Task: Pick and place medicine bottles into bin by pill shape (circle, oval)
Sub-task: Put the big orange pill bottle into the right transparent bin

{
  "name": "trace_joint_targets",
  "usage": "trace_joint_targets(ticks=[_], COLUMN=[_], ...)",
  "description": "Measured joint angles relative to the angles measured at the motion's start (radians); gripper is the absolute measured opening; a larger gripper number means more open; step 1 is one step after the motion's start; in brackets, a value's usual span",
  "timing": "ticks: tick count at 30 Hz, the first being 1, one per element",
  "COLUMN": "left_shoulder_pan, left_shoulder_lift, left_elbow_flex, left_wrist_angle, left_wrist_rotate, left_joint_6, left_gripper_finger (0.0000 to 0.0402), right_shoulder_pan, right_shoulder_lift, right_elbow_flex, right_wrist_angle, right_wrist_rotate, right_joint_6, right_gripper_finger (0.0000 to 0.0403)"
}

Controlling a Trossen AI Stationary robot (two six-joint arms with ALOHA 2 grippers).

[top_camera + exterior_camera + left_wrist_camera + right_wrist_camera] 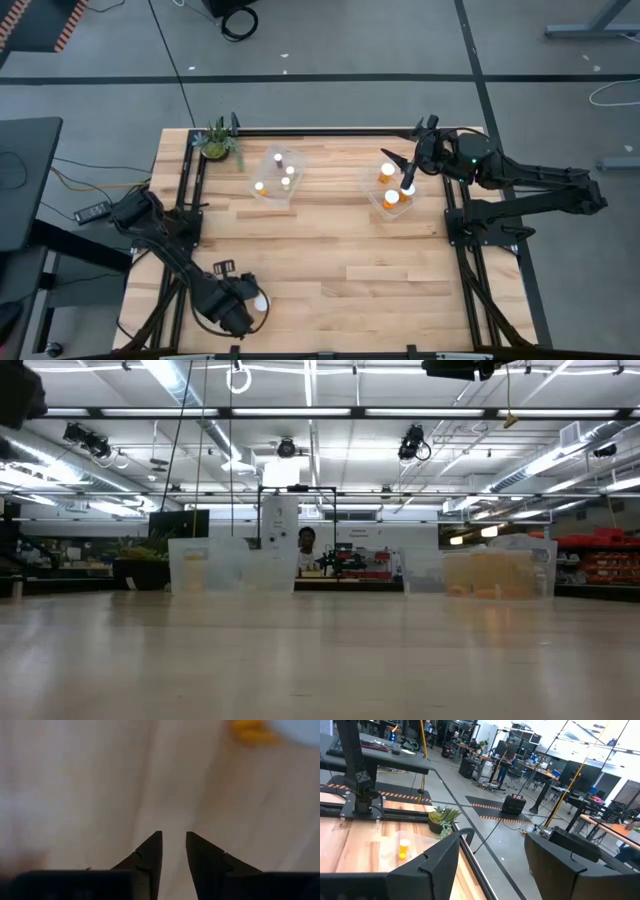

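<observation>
Two clear bins already hold most of the medicine bottles: the left bin (275, 175) has about four white-capped ones, and the right bin (390, 190) shows at least two orange-bodied ones. By my reading one bottle is left, the white-capped bottle (261, 303) at the table's near left edge, just beside the left gripper (243, 312). The high view does not show whether that gripper has it. The left wrist view shows the left gripper's fingers (150, 852) nearly together with only bare wood in the narrow gap, and an orange-and-white blur off to one side, so I judge nothing is gripped yet. The right gripper (408, 182) hangs over the right bin; its wrist view shows its jaws standing apart and empty, and also the potted plant (442, 818) and one orange bottle (403, 848) in the far bin. The low view shows both bins, with orange bottles visible through the right one's wall.
</observation>
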Motion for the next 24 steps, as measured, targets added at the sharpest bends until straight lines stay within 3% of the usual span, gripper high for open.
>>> trace_joint_targets(ticks=[5, 9, 24], left_shoulder_pan=[0.008, 0.031, 0.075], left_shoulder_lift=[0.000, -0.001, -0.001], left_elbow_flex=[-0.089, -0.103, -0.103], left_wrist_angle=[0.226, 0.264, 0.418], left_wrist_rotate=[0.004, 0.003, -0.032], left_joint_6=[0.001, 0.005, 0.032], left_gripper_finger=[0.0085, 0.0099, 0.0214], right_shoulder_pan=[0.000, 0.000, 0.000], right_shoulder_lift=[0.000, 0.000, 0.000], right_elbow_flex=[0.000, 0.000, 0.000], right_wrist_angle=[0.002, 0.002, 0.002], right_wrist_rotate=[0.000, 0.000, 0.000], right_joint_6=[0.000, 0.000, 0.003], right_gripper_finger=[0.0233, 0.0233, 0.0233])
